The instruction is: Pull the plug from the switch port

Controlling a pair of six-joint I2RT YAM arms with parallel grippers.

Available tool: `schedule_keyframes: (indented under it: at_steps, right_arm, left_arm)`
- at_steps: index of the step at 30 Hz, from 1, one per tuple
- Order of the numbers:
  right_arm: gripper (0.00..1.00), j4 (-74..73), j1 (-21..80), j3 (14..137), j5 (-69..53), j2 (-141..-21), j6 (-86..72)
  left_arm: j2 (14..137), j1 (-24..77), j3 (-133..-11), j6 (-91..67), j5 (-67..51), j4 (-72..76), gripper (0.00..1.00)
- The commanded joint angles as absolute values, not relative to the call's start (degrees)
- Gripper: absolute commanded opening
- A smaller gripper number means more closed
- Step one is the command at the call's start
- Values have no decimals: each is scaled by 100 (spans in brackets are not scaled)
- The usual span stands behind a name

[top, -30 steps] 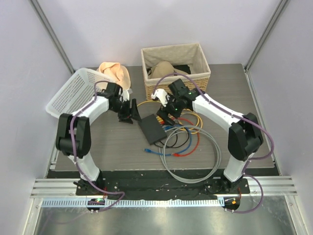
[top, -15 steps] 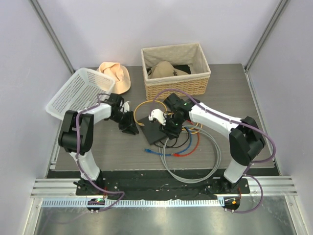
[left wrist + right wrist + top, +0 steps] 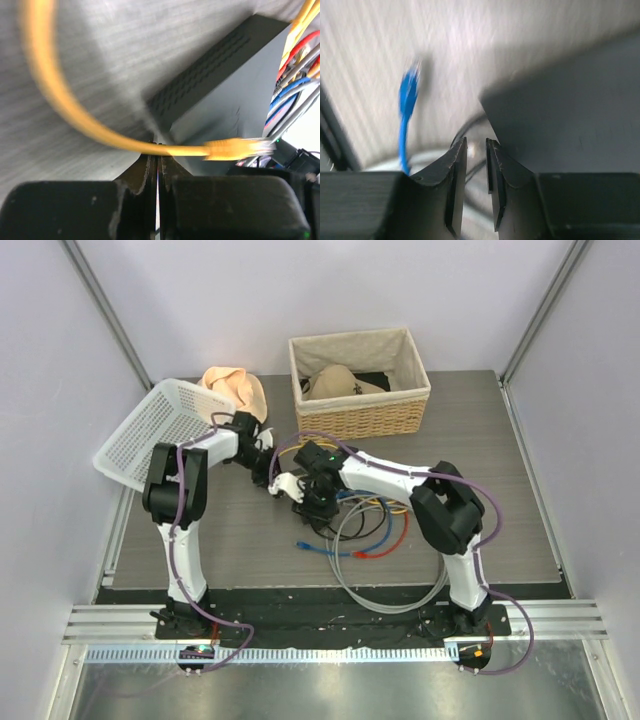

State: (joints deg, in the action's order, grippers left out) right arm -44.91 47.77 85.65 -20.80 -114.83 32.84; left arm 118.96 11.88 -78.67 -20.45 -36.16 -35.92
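- The left wrist camera shows the most. The left gripper has its two black fingers pressed tight together, and a yellow cable runs just past the tips.
- The yellow plug at the end of that cable has a clear tip. It hangs over the top of the switch, just beside the fingers.
- Here the switch is a flat, dull black box with rows of little slots along its side. Red, blue, grey and yellow cables crowd at its far edge (the sockets themselves are too small to make out).
- The right wrist camera shows the right gripper with its fingers almost together. There is a thin gap with nothing in it. A corner of the switch sits just past the tips, and a blurry blue cable lies to the left.
- Only the top camera shows the whole grey wood-look table. The switch is near the middle, mostly hidden under the right gripper. A grey cable loop curls near it.
- Farther back are a tilted white plastic basket, a woven basket with a cloth lining, and a soft tan hat.
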Motion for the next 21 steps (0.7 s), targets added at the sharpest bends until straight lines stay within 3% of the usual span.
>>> schedule_keyframes:
  at_steps: [1,11,21]
  right_arm:
    - [30,-3982,4843,9569,-1820,-11838,3068]
    - [33,-4218,4922,10143,-1968,-11875,3024]
    - [59,-4483,4362,10300,-2030,-10872,2023]
  left_arm:
    - [11883,976,-8156,-1890,-3428,-3612,2]
    - [11031,624,-8262,-1653,-3454,-4166,8]
    - [10459,633,-8244,-1872,-3655,-4069,15]
